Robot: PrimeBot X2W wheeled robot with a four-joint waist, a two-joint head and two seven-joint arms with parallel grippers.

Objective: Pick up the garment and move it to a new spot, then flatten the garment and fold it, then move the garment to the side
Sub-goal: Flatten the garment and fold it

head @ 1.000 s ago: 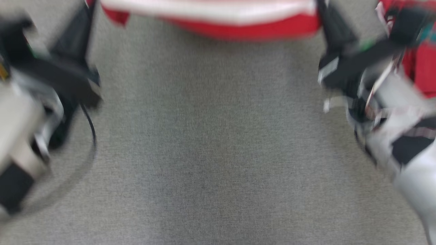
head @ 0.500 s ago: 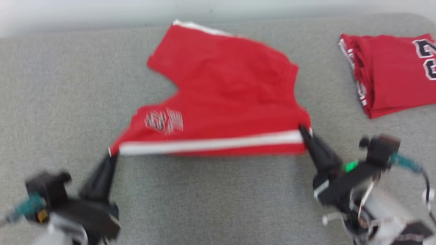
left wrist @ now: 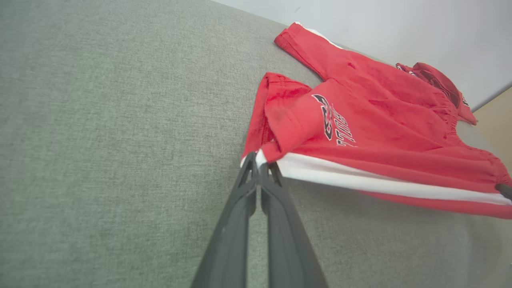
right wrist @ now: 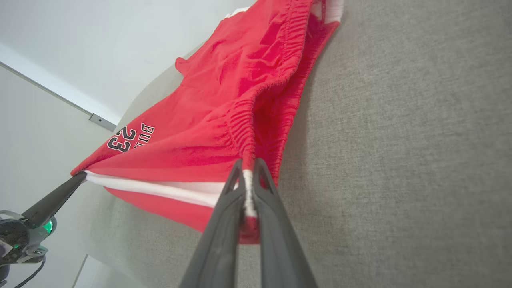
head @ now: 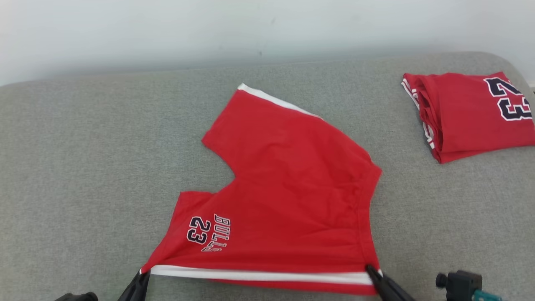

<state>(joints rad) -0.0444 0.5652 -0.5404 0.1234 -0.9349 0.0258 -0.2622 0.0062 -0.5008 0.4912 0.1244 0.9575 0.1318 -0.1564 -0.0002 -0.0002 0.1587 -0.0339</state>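
A pair of red knit shorts (head: 292, 188), with a white stripe down the side and "BULLS 23" printed in dark letters on one leg, lay spread near the middle of a grey woven-fabric surface (head: 83, 167). The elastic waistband faced the surface's right edge and the two leg openings faced its left edge. The unprinted leg reached toward the far edge, where a pale wall (head: 167, 33) rose behind.

The striped side lay nearest the robot, raised a little off the fabric and pulled taut between the two arms. The left end effector (left wrist: 259, 160) was clamped on the corner at the printed leg's hem, its dark fingers pressed together with the white stripe pinched between the tips. The right end effector (right wrist: 248, 166) was likewise closed on the waistband corner of that striped side, with gathered red cloth and a sliver of white caught between its fingers.

A folded red shirt (head: 464, 113) with a dark "23" sat well apart from the shorts, by the far right corner.
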